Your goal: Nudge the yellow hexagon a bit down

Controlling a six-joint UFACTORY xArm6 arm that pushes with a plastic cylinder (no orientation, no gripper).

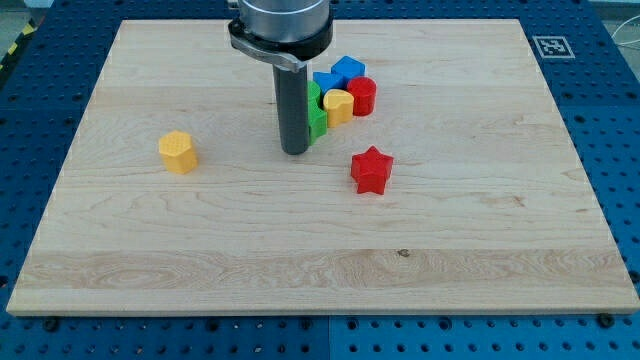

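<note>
Empty-ended, end effector rod's tip (294, 151) sits beside the green block (317, 118) in the cluster, well right of the yellow hexagon (178, 152) on the worktop's (480, 250) left, so the nudge looks not yet begun.

Pale grained wood board (450, 260), matt dark rod (293, 110), smooth plastic-looking blocks (340, 95)

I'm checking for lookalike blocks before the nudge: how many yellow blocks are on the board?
2: the yellow hexagon alone at the view's left, and a yellow block in the cluster by my tip. The rod may hide others.
</note>
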